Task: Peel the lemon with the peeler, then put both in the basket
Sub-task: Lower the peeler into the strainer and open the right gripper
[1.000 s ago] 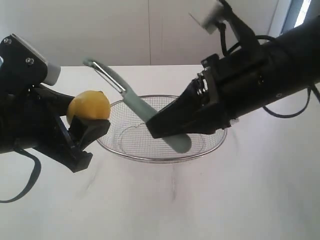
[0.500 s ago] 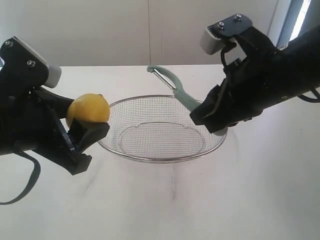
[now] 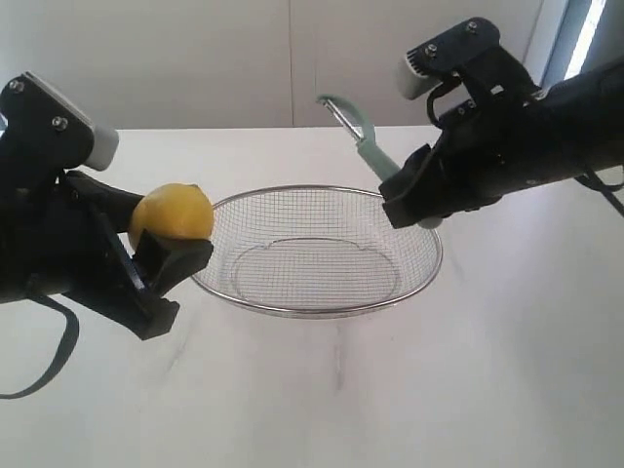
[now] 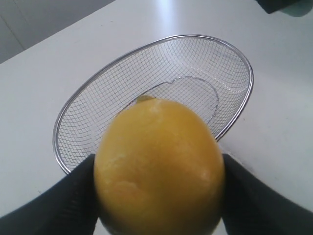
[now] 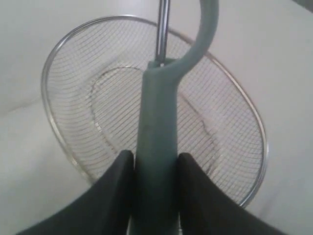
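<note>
While the left gripper's (image 3: 166, 234) black fingers (image 4: 58, 205) clamp the lemon (image 3: 173, 212) from both sides at mid-left of the exterior frame, the right gripper's (image 3: 409, 200) fingers (image 5: 115, 188) pinch the peeler (image 3: 373, 156) by its teal handle at upper right, blade head tilted up and to the left. Between them the wire basket (image 3: 317, 310) sits on the white table (image 3: 468, 390); the lemon hangs just beside its left rim, the peeler above its right rim.
</note>
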You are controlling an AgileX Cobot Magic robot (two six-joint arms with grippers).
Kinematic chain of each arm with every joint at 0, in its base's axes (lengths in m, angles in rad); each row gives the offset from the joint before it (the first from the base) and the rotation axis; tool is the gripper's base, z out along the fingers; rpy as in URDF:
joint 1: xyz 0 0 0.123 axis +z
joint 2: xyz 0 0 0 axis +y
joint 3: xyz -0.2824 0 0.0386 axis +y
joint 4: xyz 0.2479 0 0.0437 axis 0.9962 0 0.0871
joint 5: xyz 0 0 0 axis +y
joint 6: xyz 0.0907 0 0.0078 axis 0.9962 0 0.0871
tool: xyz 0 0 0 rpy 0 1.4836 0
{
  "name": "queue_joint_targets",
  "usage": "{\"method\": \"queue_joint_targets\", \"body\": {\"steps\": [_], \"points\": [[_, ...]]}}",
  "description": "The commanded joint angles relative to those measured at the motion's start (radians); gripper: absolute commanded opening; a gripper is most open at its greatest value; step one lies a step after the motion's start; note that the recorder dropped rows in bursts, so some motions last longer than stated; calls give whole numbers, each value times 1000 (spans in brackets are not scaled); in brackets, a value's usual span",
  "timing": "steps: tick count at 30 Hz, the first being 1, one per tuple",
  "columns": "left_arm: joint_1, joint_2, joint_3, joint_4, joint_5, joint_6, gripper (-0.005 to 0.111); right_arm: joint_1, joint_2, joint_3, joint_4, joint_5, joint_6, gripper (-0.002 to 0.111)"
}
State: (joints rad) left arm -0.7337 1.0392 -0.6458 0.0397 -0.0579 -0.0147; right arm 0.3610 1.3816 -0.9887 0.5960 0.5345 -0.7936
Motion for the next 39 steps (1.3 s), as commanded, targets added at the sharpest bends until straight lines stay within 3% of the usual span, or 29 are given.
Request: {"method": "queue_joint_targets", "body": {"steps": [1, 5, 17, 39], "points": [[-7, -3, 4, -6, 1, -51, 0, -4, 63, 2, -1, -171, 76, 3], [-7, -3, 4, -6, 1, -56, 0, -4, 147, -4, -1, -274, 88, 3], [-7, -3, 4, -6, -1, -59, 0, -4, 400, -126, -5, -232, 122, 3], [-7, -3, 4, -6, -1, -59, 0, -2, 453, -126, -3, -149, 122, 3]]}}
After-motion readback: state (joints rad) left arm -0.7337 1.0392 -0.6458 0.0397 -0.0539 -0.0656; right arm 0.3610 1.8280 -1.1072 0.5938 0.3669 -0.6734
